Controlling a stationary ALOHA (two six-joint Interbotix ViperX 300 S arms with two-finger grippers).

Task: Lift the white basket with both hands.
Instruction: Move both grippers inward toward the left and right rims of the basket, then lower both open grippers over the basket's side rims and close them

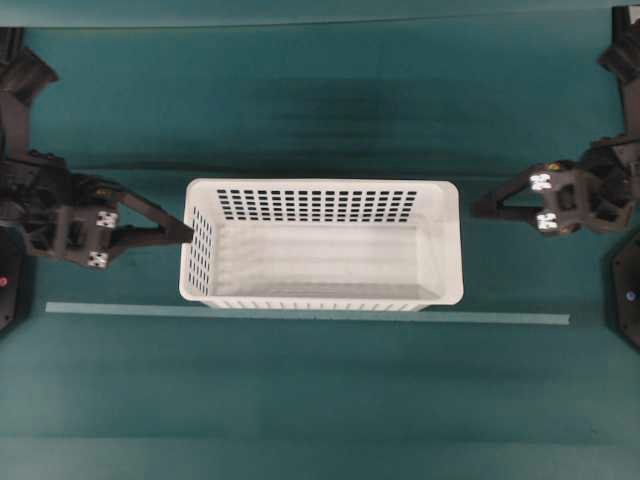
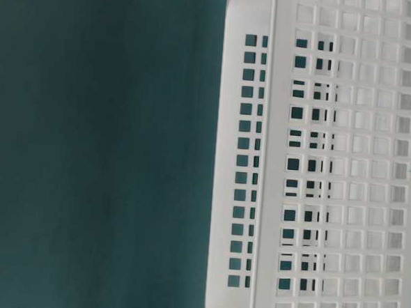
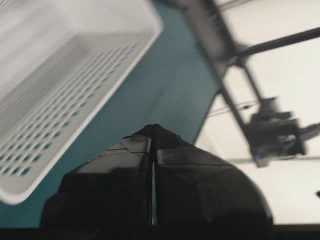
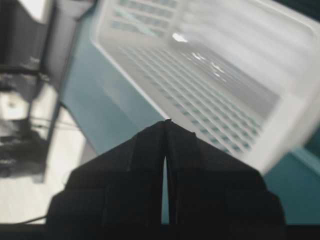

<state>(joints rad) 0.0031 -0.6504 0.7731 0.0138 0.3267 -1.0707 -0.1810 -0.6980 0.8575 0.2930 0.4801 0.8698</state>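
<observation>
The white basket [image 1: 322, 243] rests empty on the teal table, long side facing me; its perforated wall fills the right of the table-level view [image 2: 316, 168]. My left gripper [image 1: 186, 232] is shut with nothing in it, its tip well above the basket's left end wall, not touching it. In the left wrist view the shut tips [image 3: 153, 126] point past the basket [image 3: 65, 75] toward the table. My right gripper [image 1: 477, 209] is shut and empty too, a short gap right of the basket's right rim. The right wrist view shows the meeting fingertips [image 4: 166, 122] below the basket [image 4: 215, 85].
A thin pale strip [image 1: 300, 314] runs along the table just in front of the basket. The arm bases [image 1: 15, 270] [image 1: 625, 290] stand at both side edges. Beyond the table's edge lie a pale floor and a stand [image 3: 270, 130].
</observation>
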